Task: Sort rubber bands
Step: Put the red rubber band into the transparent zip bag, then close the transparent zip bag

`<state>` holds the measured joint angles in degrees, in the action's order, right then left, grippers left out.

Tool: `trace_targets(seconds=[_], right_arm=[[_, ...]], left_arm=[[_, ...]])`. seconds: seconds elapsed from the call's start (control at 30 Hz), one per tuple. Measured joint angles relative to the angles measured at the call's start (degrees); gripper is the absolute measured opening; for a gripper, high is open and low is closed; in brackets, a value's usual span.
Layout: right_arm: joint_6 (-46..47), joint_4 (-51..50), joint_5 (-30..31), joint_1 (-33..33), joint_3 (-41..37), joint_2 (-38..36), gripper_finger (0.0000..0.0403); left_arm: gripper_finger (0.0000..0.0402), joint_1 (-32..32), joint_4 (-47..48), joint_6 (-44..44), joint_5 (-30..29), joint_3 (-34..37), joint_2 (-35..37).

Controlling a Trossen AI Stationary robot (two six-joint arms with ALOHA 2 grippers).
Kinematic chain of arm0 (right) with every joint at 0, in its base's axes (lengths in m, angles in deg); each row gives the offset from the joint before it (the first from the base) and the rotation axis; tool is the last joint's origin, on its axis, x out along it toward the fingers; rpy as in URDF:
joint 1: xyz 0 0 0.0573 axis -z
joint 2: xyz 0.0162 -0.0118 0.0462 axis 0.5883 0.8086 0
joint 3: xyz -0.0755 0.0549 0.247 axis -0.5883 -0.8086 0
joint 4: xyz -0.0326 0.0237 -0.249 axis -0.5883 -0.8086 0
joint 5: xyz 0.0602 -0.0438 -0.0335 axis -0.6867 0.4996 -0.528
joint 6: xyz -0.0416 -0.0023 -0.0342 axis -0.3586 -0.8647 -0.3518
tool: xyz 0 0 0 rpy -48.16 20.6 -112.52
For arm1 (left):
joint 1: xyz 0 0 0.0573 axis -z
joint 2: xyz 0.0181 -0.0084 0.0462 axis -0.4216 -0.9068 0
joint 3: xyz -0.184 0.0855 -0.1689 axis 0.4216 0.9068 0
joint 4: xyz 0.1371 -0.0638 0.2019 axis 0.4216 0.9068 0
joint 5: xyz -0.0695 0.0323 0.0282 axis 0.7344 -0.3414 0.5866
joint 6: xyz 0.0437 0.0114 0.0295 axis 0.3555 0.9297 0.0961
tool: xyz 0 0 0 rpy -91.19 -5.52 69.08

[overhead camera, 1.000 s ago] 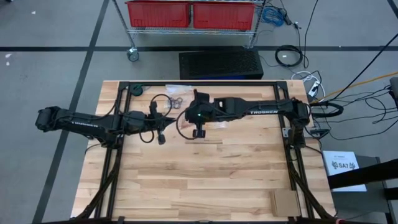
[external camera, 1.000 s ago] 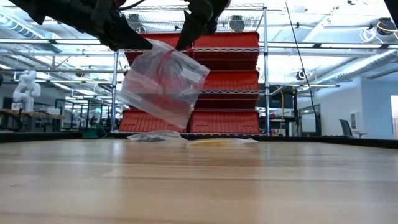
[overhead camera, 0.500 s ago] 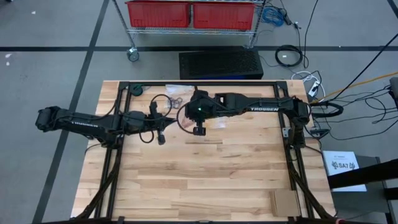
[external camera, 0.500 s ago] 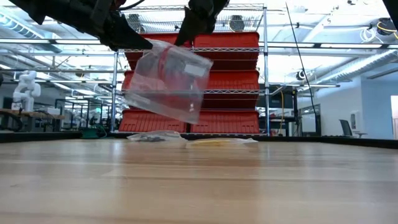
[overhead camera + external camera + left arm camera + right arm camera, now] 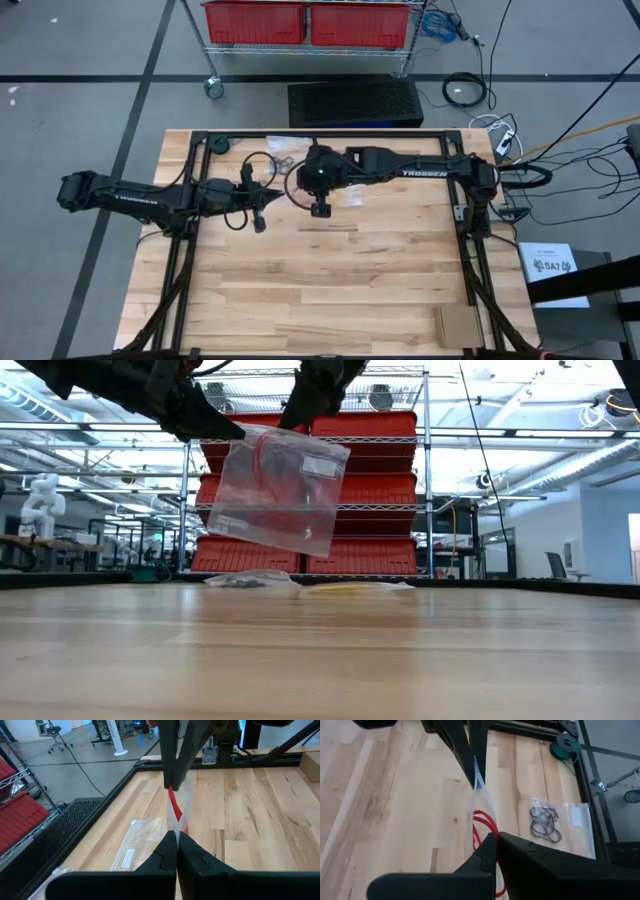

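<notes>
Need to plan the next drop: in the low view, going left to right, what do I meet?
Left gripper, jaws shut on the bag → clear plastic bag holding red rubber bands, held off the table → right gripper, jaws shut on its top edge.

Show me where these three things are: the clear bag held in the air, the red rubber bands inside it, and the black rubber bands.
clear bag (image 5: 275, 490), low view, middle of its front face
red rubber bands (image 5: 482, 822), right wrist view, top of the red loop
black rubber bands (image 5: 544, 824), right wrist view, centre of the dark cluster
</notes>
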<state>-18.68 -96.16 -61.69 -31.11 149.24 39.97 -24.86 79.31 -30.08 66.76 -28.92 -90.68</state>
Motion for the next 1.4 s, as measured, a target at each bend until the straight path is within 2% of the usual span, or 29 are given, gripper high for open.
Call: trace_targets(seconds=[0.33, 0.8, 0.9, 1.4], right_arm=[[0.02, 1.99, -0.11, -0.17, 0.0, 3.34, 0.0007], [8.39, 3.85, -2.1, -1.03, 0.0, 2.68, 0.012], [9.58, 4.01, -4.27, -1.11, 0.0, 2.58, 0.0135], [10.56, 2.38, -4.26, -1.27, 0.0, 0.92, 0.0197]], left_arm=[[0.0, 0.02, -0.09, 0.01, 0.03, 0.0, 0.0], [0.0, 0.01, -0.07, 0.02, 0.04, 0.0, 0.0], [0.0, 0.02, -0.07, 0.02, 0.04, 0.0, 0.0], [0.0, 0.02, 0.27, 0.04, 0.02, 0.0, 0.0]])
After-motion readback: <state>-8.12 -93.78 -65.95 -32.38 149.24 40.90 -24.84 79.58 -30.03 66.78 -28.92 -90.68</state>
